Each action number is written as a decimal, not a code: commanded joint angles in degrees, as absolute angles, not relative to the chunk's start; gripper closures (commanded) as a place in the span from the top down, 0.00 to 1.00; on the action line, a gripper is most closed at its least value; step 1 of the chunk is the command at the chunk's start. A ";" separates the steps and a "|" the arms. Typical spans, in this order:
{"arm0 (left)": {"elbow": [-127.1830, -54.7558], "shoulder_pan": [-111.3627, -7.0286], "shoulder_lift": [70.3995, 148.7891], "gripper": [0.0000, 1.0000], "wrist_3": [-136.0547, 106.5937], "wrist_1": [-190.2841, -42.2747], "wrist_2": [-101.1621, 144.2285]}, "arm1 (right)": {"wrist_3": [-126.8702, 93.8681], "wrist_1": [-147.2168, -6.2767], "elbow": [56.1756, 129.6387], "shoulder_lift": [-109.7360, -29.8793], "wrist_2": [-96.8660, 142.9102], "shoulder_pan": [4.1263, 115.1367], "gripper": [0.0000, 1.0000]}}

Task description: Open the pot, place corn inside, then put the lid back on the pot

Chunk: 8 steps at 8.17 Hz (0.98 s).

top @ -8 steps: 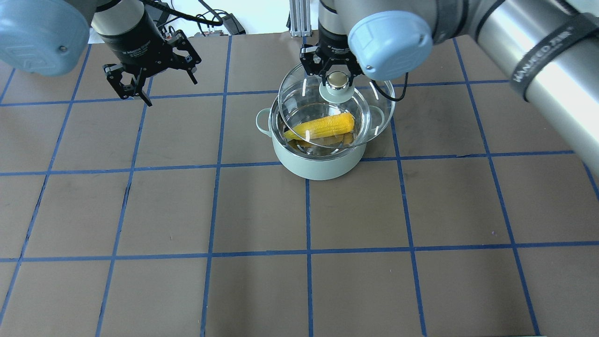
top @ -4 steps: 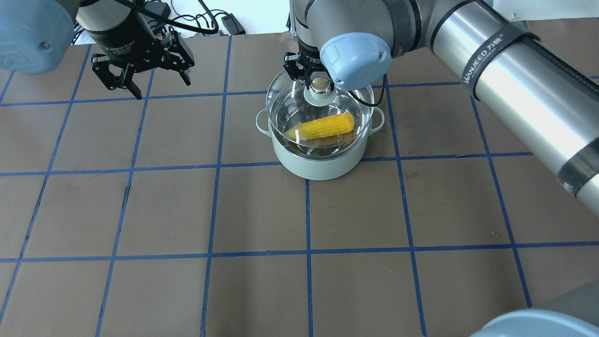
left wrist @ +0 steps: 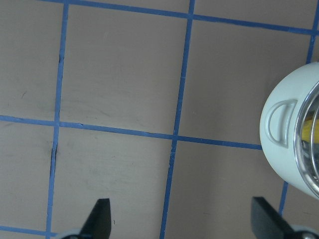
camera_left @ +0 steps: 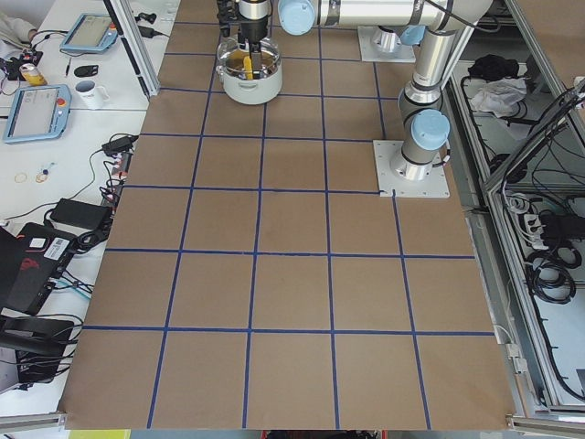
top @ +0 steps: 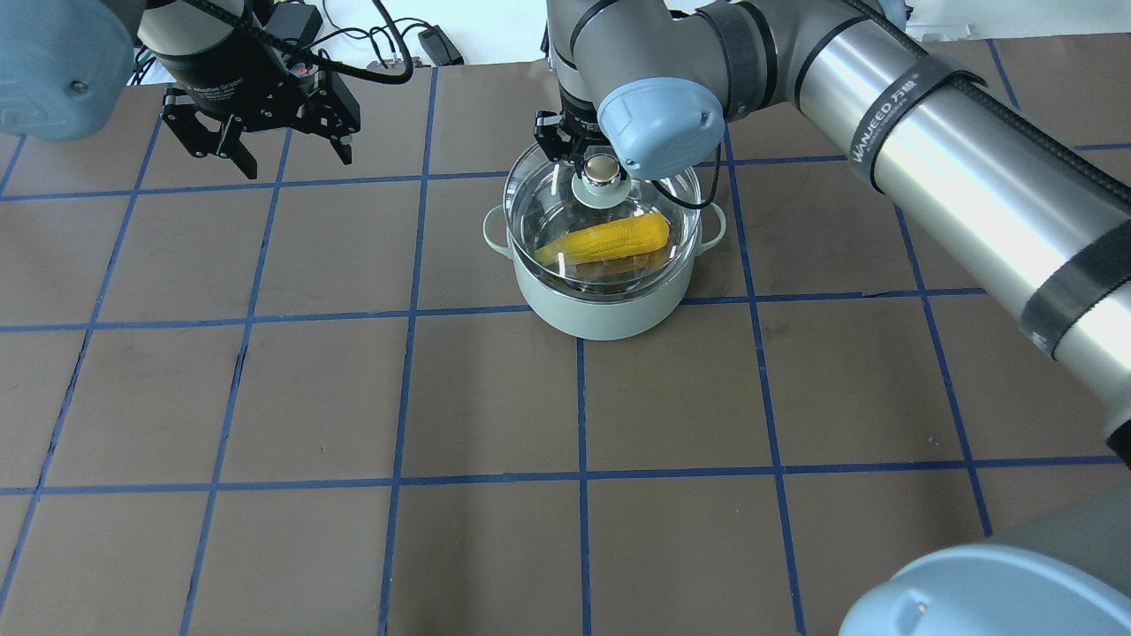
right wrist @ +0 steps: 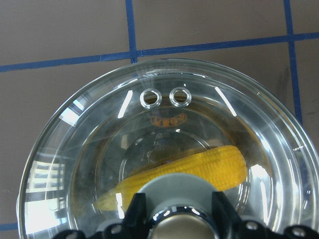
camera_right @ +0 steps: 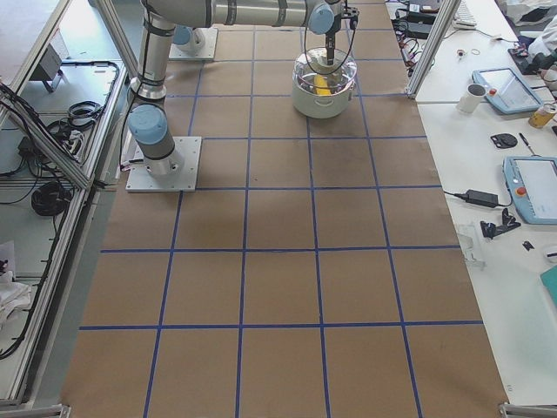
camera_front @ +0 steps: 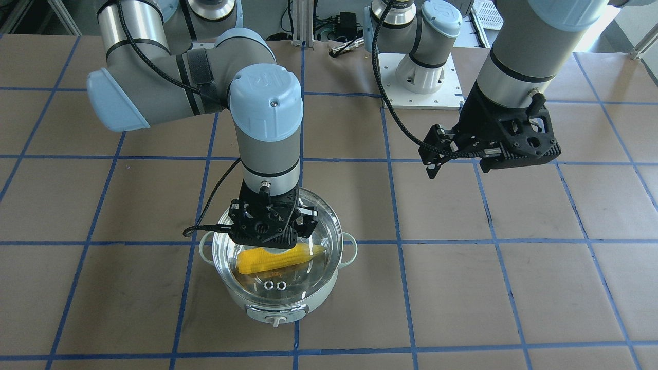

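The pale mint-green pot (top: 610, 314) stands on the table with the yellow corn (top: 610, 238) lying inside it. My right gripper (top: 602, 163) is shut on the knob of the clear glass lid (top: 539, 199) and holds it level over the pot's rim, covering the opening. I cannot tell whether the lid rests fully on the rim. In the right wrist view the fingers (right wrist: 134, 211) clamp the knob, and the corn (right wrist: 219, 167) shows through the lid (right wrist: 99, 149). My left gripper (top: 296, 163) is open and empty, raised well to the left of the pot (left wrist: 284, 149).
The brown table has a grid of blue tape lines (top: 406, 309). Cables and a power brick (top: 437, 44) lie beyond the far edge. The right arm's long forearm (top: 972, 159) stretches over the table's right side.
My right gripper has carried the lid left and down, from higher over the pot to level over its rim. My left gripper has stayed at the far left.
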<state>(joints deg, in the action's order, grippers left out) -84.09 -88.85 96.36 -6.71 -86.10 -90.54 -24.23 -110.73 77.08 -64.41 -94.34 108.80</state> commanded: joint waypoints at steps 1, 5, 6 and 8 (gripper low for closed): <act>-84.20 -89.12 95.89 1.00 -6.24 -86.22 -90.70 | -24.26 -111.70 77.26 -63.90 -94.31 108.81 0.04; -84.29 -89.21 94.57 1.00 -3.87 -86.13 -90.62 | -24.25 -113.11 79.45 -63.98 -94.39 108.81 0.03; -84.29 -89.21 94.92 1.00 -3.78 -86.22 -90.62 | -24.26 -113.12 79.54 -63.98 -94.39 108.81 0.03; -84.37 -89.21 95.53 1.00 -3.69 -86.31 -90.70 | -24.26 -114.52 79.98 -63.98 -94.31 108.81 0.03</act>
